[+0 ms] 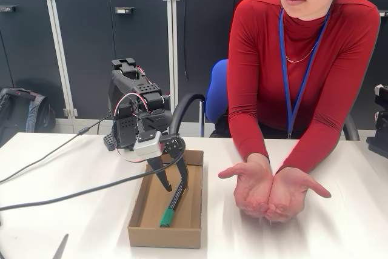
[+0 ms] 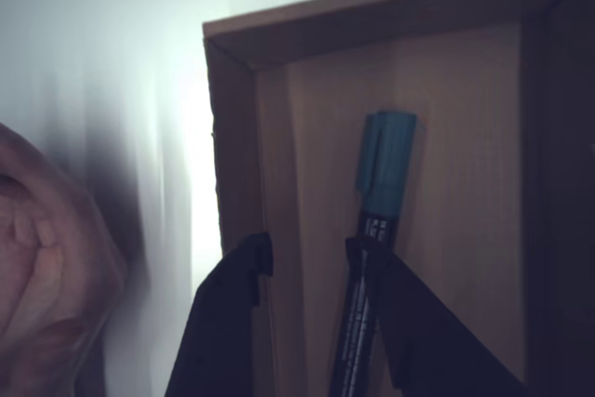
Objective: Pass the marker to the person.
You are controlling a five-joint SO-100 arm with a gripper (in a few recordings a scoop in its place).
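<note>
Green-capped, the marker [image 2: 372, 258] lies lengthwise in the cardboard tray [image 1: 136, 213], below one finger of my spread gripper [image 2: 311, 262].

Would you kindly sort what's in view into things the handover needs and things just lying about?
Needed:
- marker, lying in the cardboard tray
- pincer, still above the marker
- person's cupped hands, waiting beside the tray

Lying about:
- cables across the table
- backpack on the floor
- blue chair
</note>
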